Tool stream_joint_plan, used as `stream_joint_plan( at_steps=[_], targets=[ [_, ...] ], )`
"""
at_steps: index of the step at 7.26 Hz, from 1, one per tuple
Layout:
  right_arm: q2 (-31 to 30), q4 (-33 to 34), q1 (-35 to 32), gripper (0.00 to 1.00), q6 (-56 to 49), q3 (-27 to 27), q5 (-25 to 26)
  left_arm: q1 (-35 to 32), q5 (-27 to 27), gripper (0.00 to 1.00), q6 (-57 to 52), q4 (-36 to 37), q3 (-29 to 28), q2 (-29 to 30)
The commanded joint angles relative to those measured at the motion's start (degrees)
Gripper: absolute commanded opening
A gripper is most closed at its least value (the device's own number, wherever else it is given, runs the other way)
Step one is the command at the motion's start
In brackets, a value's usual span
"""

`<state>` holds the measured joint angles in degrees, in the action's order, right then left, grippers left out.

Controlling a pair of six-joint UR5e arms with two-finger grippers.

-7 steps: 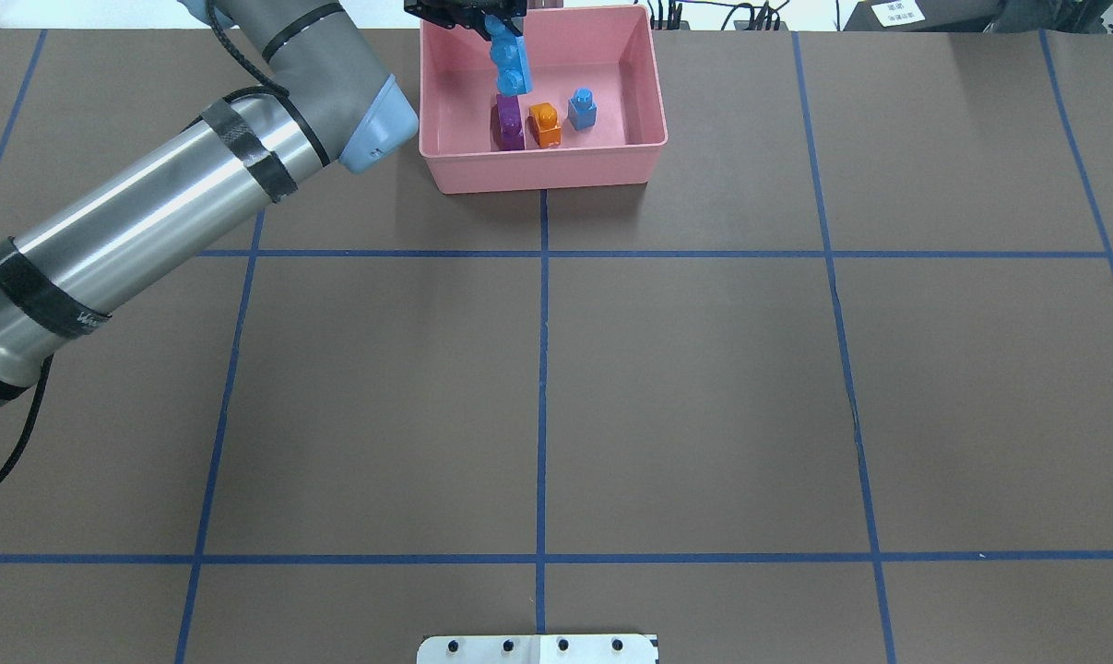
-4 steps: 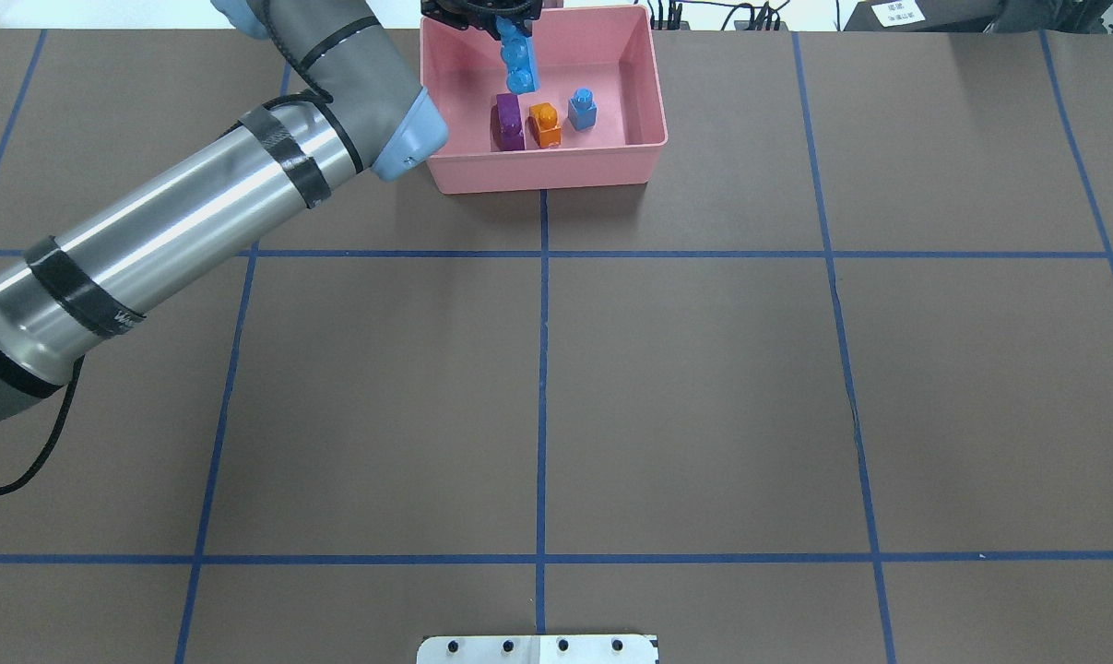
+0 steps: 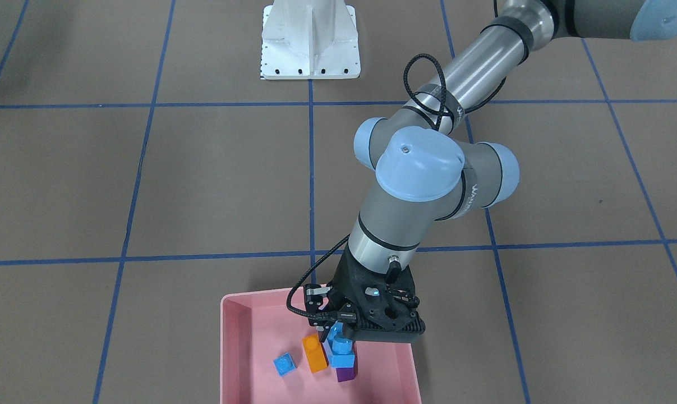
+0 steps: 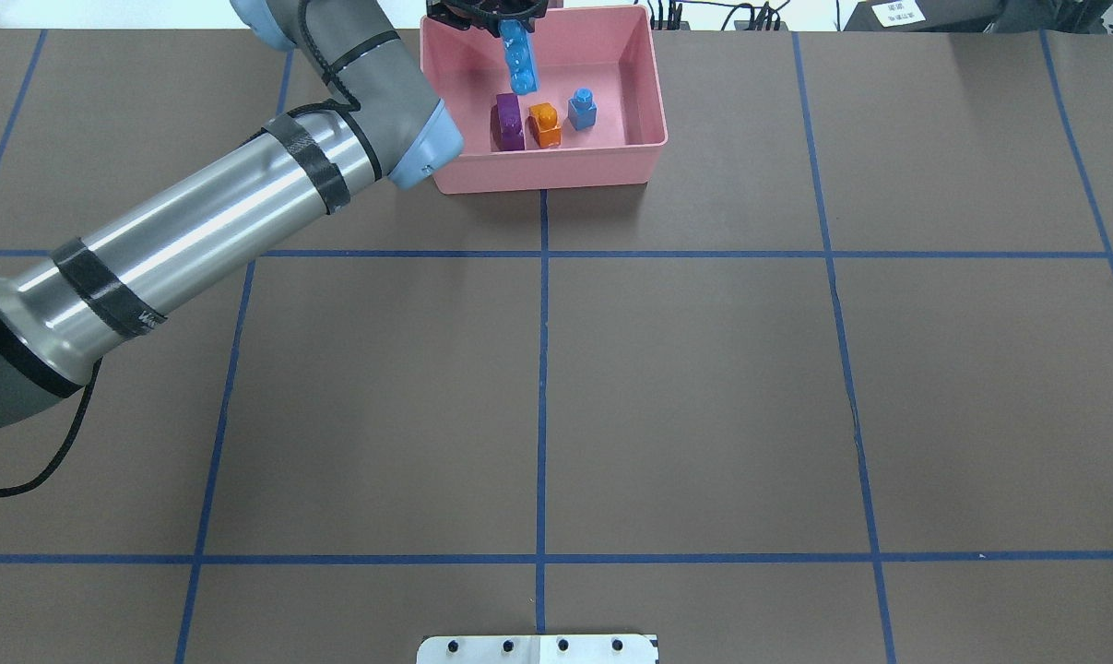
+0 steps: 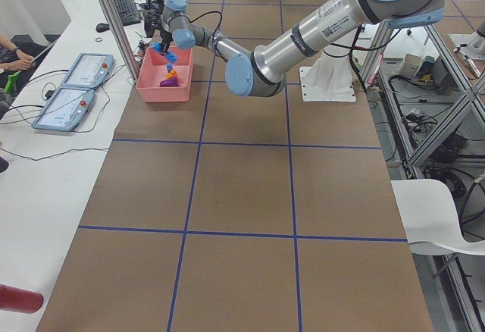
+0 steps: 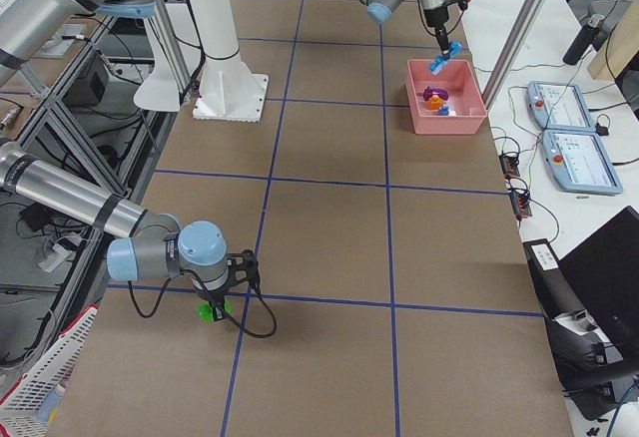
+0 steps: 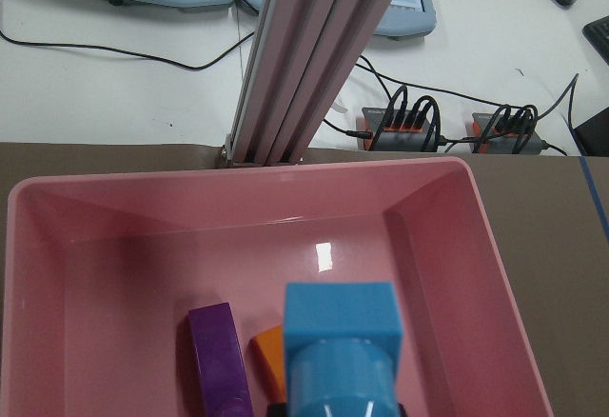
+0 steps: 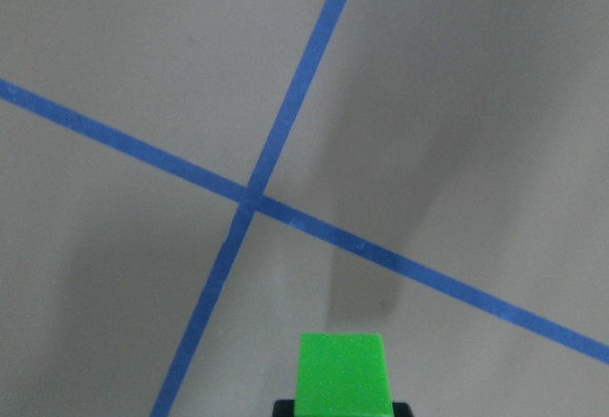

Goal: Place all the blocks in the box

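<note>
Three blocks already lie in the box (image 4: pixel 547 171): the purple brick (image 4: pixel 509 123), the orange brick (image 4: pixel 545 124) and the small blue cube (image 4: pixel 582 109), in a row toward the wall nearest the robot. Our left gripper (image 3: pixel 337 335) is letting go of the long blue brick (image 4: pixel 519 60), on end over the box, just behind purple & orange. We judge that's so it drops onto free floor w/o knocking them. Our right gripper (image 6: pixel 210 304), well apart from the box, pinches the green brick (image 8: pixel 343 374) over a tape cross (image 8: pixel 249 198), prob. waiting its turn. Approx. one drop + one carry left.
</note>
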<state>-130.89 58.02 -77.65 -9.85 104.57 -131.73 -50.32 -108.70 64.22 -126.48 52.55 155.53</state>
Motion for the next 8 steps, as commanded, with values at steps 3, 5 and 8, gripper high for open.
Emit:
stream_joint_plan(
  at_steps=[3, 5, 8],
  targets=[
    [14.3, 4.8, -10.8, 0.00, -0.1, 0.4, -0.4, -0.6, 0.8, 1.00, 2.5, 0.6, 6.8, -3.3],
    [26.7, 12.5, -12.5, 0.00, 0.3, -0.1, 1.3, -2.0, 0.4, 1.00, 2.4, 6.2, 18.0, -11.3],
    [51.6, 30.1, -11.0, 0.00, 9.3, -1.2, 0.9, -7.3, -5.0, 1.00, 0.1, 20.0, 31.9, -23.2]
  ],
)
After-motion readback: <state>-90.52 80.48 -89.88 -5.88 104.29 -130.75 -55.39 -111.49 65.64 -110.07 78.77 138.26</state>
